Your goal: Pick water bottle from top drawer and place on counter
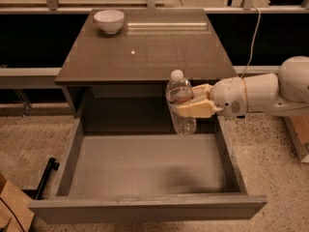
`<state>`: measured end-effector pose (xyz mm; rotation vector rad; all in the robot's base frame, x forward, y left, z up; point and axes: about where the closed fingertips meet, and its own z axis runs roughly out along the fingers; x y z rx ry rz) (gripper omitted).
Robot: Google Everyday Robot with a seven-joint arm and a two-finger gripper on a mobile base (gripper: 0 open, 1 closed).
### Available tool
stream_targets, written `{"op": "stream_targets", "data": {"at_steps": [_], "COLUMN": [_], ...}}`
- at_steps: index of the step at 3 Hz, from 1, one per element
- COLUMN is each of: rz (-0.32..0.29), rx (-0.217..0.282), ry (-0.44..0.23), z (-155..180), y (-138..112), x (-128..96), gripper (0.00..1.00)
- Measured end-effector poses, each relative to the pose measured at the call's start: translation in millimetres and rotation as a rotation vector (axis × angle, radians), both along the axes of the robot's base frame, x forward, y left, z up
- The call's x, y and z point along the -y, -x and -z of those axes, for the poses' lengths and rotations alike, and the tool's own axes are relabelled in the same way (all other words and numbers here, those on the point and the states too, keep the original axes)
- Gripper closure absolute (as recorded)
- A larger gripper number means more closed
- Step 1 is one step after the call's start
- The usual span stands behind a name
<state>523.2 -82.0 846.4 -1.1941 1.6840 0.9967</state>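
The water bottle (180, 102), clear and ribbed with a white cap, is upright in my gripper (192, 102), which is shut on its middle from the right. The bottle hangs in the air above the back of the open top drawer (145, 166), its cap just level with the front edge of the counter (145, 47). The drawer's light grey floor holds nothing. My white arm (260, 93) reaches in from the right.
A white bowl (109, 21) sits at the counter's back left corner. A cable (251, 33) hangs behind the counter on the right. A cardboard box (9, 207) and a black bar (46, 175) lie on the floor left of the drawer.
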Motion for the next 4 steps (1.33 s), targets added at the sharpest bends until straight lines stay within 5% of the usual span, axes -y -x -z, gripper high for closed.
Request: {"op": "stream_targets", "data": {"at_steps": [1,3,4], "rz": [0.083,0.134,0.199], "rx": [0.107,0.124,0.209], "ry": [-0.013,-0.030,-0.106], "z": [-104,-106,-126], "y": [-36,-39,-68], "x": [24,26,17], "gripper": [1.00,1.00,1.00]}}
